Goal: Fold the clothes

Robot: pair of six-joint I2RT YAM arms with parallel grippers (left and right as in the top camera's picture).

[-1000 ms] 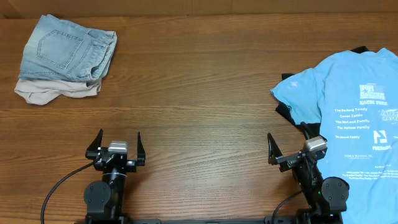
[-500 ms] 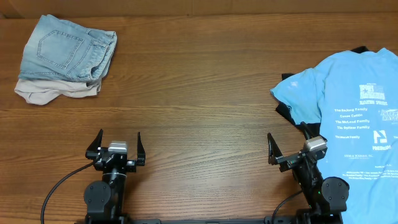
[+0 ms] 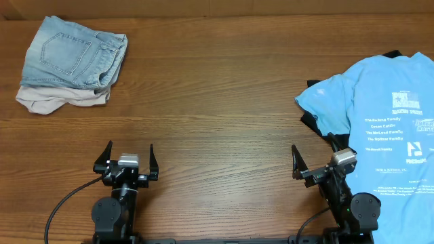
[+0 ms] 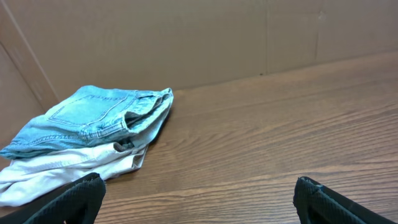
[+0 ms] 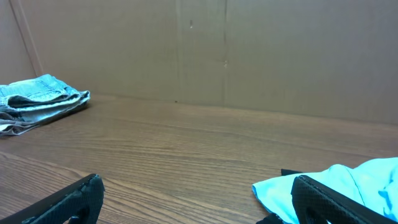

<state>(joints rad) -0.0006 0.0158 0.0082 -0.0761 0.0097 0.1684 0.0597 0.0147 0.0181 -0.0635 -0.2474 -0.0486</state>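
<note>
- A folded pair of light-wash blue denim jeans (image 3: 73,59), back pocket up, lies at the far left corner of the brown wooden table (image 3: 217,102). It is stacked on folded beige trousers (image 3: 47,100), whose edge sticks out on the near and left sides.
- A sky-blue T-shirt with white print (image 3: 380,115) is spread flat on the right side and runs off the right edge of the overhead view. A black garment (image 3: 308,123) peeks out from under its left edge.
- The left gripper (image 3: 129,147) is held well above the table near the table's near edge, jaws spread wide and holding nothing. Its black cable (image 3: 64,200) curls off toward the near left.
- The right gripper (image 3: 315,156) is also near the near edge, jaws spread wide and empty. The T-shirt's left hem and the black garment lie just beside its outer finger; whether they touch cannot be told.
- The jeans stack is far from the left gripper and off to its left, with only wood grain between them.
- A wide band of bare wood runs across the middle of the table, between the two piles of clothes and ahead of both grippers.
- A tan cardboard wall (image 4: 186,37) stands along the table's far edge, close behind the jeans stack. In the left wrist view a second panel meets it at the left corner beside the stack.
</note>
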